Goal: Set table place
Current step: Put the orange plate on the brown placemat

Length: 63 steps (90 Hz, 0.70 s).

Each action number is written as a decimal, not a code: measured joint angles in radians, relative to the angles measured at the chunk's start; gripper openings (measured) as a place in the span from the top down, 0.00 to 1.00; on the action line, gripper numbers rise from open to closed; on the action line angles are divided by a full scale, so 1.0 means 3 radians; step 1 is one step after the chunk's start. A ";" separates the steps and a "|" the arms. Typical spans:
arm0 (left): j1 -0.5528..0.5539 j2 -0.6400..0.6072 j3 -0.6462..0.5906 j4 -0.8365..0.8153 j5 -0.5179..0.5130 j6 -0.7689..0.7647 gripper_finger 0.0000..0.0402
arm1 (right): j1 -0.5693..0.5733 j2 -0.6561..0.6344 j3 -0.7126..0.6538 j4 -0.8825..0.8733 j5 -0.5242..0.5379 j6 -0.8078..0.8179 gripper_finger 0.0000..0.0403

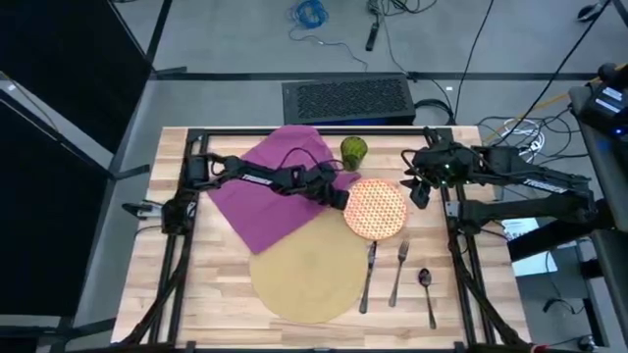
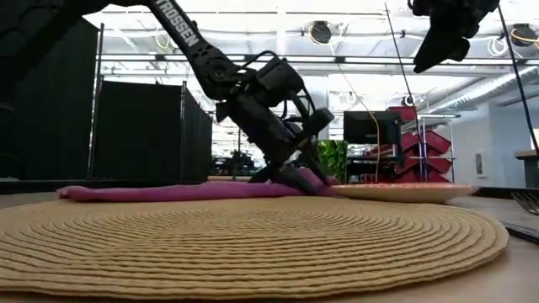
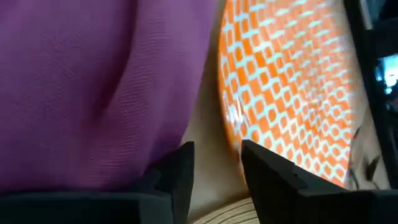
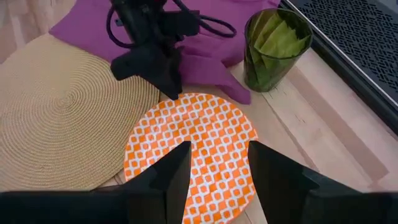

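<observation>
Woven tan mat (image 1: 309, 275): light, floppy; best taken at its rim. Left claw (image 1: 340, 199) released beside plate (image 1: 375, 208); right claw (image 1: 420, 192) released above.

Left arm: reaches from the table's left edge toward the middle, forearm sloping down to the surface.
Left gripper (image 1: 342, 200): low at the tabletop, tilted steeply down; fingers (image 3: 180, 171) parted by a narrow gap with nothing between them.
Left wrist: cable looped over its top.
Right arm: folded at the table's right side, elbow outward, forearm pointing inward toward the middle.
Right gripper (image 1: 420, 191): raised clear of the surface, pointing down; fingers (image 4: 174, 174) spread wide and empty.
</observation>
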<state>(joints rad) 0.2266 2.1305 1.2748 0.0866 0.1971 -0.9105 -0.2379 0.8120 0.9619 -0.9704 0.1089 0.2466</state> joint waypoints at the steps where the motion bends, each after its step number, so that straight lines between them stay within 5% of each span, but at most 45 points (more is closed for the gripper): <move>1: -0.0001 0.0002 -0.0002 0.0008 -0.0003 -0.0002 0.71 | 0.0000 0.0000 0.0000 -0.0001 0.0000 0.0000 0.63; 63: -0.0019 0.0052 0.0053 0.0161 -0.0056 -0.0056 0.72 | -0.0001 0.0000 0.0000 0.0046 0.0001 0.0011 0.63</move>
<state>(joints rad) 0.2210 2.1460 1.2907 0.1349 0.1804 -0.9273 -0.2382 0.8120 0.9619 -0.9565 0.1093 0.2501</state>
